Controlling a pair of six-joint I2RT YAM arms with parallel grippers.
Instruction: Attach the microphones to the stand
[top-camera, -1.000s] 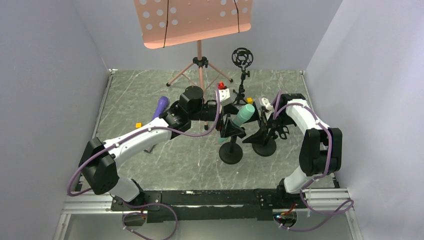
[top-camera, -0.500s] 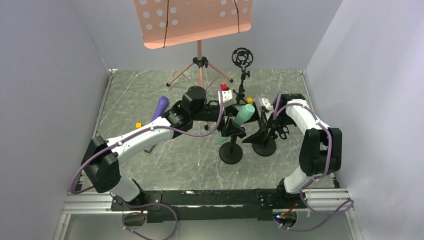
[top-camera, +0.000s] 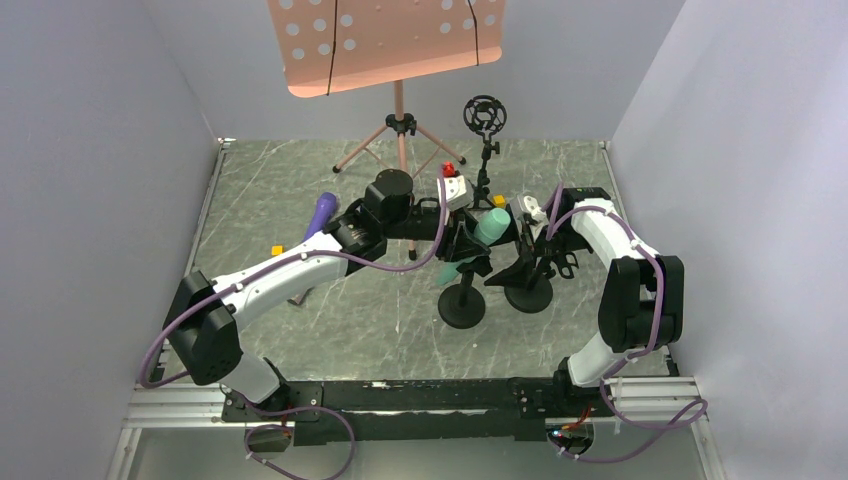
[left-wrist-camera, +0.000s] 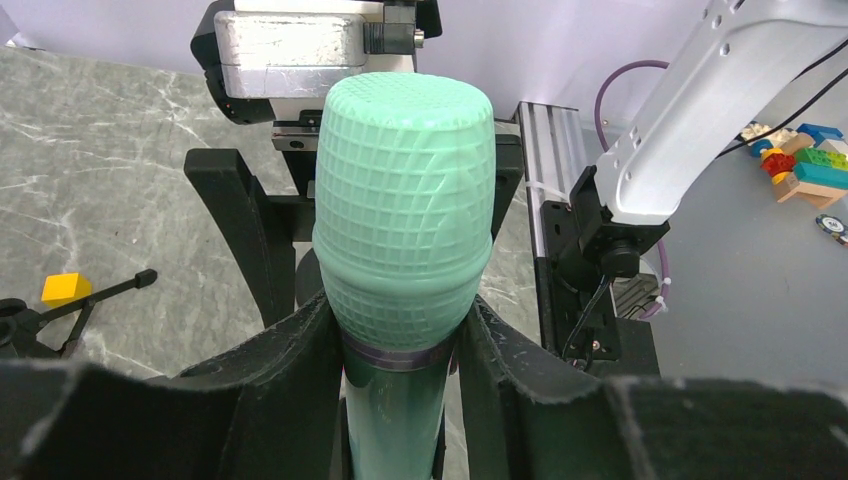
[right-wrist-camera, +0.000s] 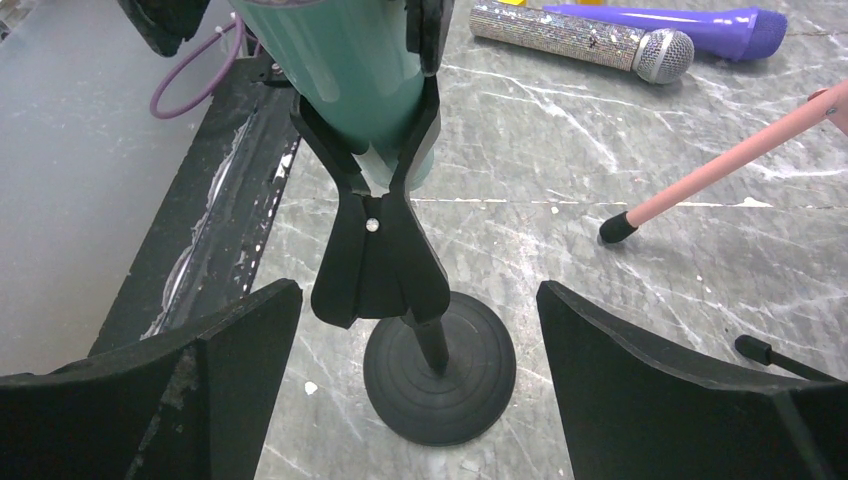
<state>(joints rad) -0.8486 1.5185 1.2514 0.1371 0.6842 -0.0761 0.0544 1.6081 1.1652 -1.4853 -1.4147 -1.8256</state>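
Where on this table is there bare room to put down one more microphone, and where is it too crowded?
Free: the near strip between the left arm, the front rail and the two round stand bases; also the far left corner, bordered by the music stand's legs and the purple microphone. Crowded: the middle, around the mint green microphone.

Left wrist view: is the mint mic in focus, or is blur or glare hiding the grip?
Left wrist: the mint green microphone is sharp, mesh crisp, no glare; only the near fingers are soft. Right wrist: the clip is sharp; the silver microphone glints. Top external: even light, soft shadows, clip too small to judge.
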